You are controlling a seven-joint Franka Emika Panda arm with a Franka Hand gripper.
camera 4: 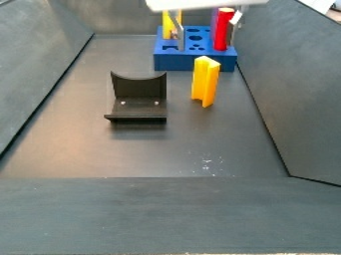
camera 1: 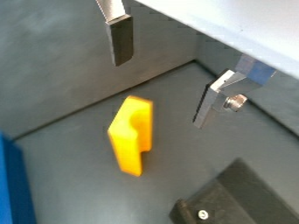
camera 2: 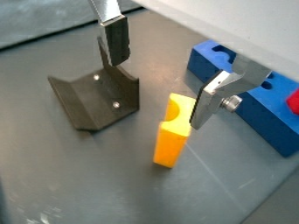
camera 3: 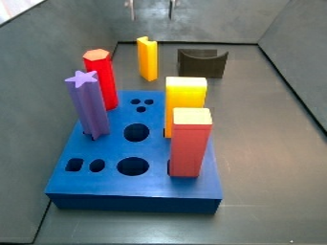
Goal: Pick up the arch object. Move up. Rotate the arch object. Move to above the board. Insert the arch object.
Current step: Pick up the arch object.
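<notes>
Nothing is done yet: left to right in a side view, the fixture (camera 4: 136, 100), then the arch (camera 4: 205, 80) upright on the floor (unheld), board (camera 4: 196, 55) behind. Gripper (camera 2: 158, 74) hovers above it, jaws apart; every step remains.

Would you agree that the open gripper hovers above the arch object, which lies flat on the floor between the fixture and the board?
Not quite: the arch object stands upright, as a side view shows. The rest holds: the gripper hovers open above it, fingers apart, between the fixture and the board.
</notes>
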